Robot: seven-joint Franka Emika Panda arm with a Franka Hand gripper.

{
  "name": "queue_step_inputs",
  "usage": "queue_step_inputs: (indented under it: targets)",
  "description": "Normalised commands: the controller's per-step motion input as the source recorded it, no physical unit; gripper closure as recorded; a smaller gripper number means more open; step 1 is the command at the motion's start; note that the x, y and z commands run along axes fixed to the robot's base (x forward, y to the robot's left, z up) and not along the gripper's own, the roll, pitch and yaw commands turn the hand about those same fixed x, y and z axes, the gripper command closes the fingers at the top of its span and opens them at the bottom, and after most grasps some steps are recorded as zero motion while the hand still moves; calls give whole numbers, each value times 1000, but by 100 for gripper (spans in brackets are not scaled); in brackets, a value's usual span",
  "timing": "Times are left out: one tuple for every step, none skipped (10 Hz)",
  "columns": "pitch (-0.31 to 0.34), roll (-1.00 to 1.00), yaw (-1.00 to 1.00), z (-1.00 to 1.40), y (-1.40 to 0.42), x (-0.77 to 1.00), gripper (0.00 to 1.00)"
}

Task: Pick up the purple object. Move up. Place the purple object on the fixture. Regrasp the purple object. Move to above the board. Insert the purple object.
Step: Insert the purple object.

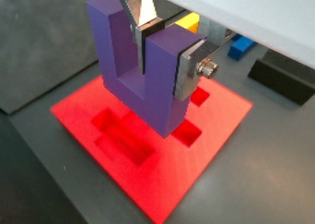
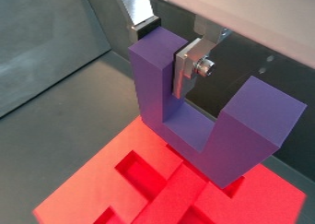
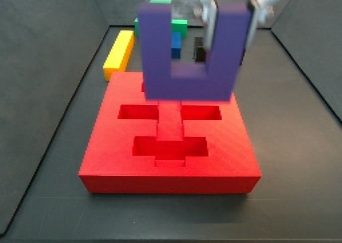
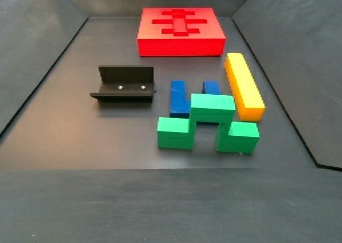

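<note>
My gripper (image 1: 167,45) is shut on one upright prong of the purple object (image 1: 133,80), a U-shaped block held with its prongs up and its base down. Both wrist views show the silver fingers clamping that prong (image 2: 164,51). The purple object (image 3: 181,77) hangs well above the red board (image 3: 120,152), over the far part of its recessed cut-outs; the gripper (image 3: 227,9) is at its right prong. The board also shows in both wrist views (image 1: 185,186) (image 2: 87,195) and in a side view (image 4: 154,39). The fixture (image 4: 123,84) stands empty on the floor, apart from the board.
A long yellow bar (image 4: 243,85), a blue block (image 4: 179,95) and a green block (image 4: 207,117) lie grouped beside the fixture. The yellow bar (image 3: 120,52) lies behind the board's left side. Dark walls enclose the floor.
</note>
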Motion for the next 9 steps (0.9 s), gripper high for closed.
queue_step_inputs:
  targets:
    - [27,279,0,-517,-571,491,100]
    - [0,133,0,-551,-463,29,100]
    - [0,39,0,-451,-326,6,100]
    - [0,36,0,-374,-240,0,100]
    - [21,0,0,-249,-14,-54,100]
    - [4,-23,-37,-169,0,-211,100]
    - [0,-117,-6,-114,11,-257,100]
    - [-51,-116,63,-160,-51,-274,100]
    - [-56,-104,140,-177,-57,-354,100]
